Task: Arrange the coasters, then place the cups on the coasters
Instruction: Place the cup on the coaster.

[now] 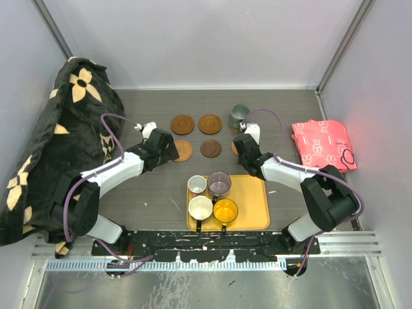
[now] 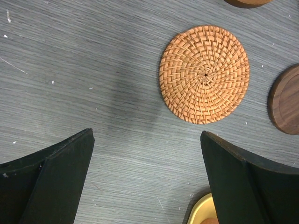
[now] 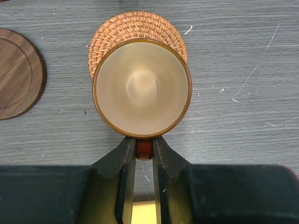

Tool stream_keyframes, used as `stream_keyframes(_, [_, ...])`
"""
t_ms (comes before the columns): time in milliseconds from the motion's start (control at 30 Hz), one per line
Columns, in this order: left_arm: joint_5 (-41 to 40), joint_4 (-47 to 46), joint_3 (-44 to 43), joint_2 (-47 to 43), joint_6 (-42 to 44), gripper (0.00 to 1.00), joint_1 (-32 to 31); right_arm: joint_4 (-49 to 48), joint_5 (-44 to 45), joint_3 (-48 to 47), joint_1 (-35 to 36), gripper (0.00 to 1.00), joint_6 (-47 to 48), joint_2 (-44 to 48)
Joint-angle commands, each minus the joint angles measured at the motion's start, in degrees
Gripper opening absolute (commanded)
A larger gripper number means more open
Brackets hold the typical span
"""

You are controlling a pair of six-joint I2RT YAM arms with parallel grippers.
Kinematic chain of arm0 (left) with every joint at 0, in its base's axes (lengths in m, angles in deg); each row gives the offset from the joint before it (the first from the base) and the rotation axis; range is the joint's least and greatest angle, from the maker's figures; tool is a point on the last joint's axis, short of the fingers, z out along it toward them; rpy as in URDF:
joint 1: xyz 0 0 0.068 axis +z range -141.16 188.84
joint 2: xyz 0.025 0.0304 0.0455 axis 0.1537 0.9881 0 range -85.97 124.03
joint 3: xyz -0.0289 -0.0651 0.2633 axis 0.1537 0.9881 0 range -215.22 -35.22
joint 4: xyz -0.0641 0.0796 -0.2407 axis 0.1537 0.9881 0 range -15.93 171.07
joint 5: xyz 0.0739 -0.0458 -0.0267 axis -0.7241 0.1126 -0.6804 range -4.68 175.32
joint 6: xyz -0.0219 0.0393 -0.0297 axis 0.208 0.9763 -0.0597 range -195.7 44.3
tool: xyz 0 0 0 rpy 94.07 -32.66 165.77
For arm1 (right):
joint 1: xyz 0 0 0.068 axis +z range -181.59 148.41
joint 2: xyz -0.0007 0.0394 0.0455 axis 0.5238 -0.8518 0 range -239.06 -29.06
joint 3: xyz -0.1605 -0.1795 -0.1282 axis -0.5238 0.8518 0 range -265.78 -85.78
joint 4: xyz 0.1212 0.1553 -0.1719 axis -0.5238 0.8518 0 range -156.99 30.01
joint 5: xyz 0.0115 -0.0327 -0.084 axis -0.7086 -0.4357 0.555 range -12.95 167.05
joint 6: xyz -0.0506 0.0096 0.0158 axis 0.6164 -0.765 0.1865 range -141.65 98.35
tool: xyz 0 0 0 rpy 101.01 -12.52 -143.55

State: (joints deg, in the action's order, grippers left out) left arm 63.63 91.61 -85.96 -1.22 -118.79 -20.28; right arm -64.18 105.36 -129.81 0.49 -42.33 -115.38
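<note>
"How far along is it?"

"The coasters (image 1: 182, 123) sit in two rows. The right gripper (image 3: 144, 147), clamped on the small brown cup (image 3: 141, 88)'s handle, holds it over a woven coaster (image 3: 135, 25)."

"What's left?"

"Four cups (image 1: 200, 208) wait in the yellow tray (image 1: 252, 206). The left gripper (image 2: 147, 140) hovers with its jaws apart, empty."

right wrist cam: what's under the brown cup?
A woven orange coaster, only its far edge showing past the brown cup. The rest is covered, so whether the cup rests on it cannot be told.
</note>
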Motion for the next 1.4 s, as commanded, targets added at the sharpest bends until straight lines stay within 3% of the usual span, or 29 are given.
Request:
stream_keyframes(0, [-0.4, -2.2, -0.8, 0.0, -0.5, 0.98, 0.5, -5.2, -0.3, -3.2, -0.7, 0.01, 1.4, -0.5])
stream_keyframes(1367, [0.1, -2.3, -0.8, 0.2, -0.5, 0.98, 0.8, -8.5, -1.9, -4.8, -2.9, 0.01, 0.7, -6.2])
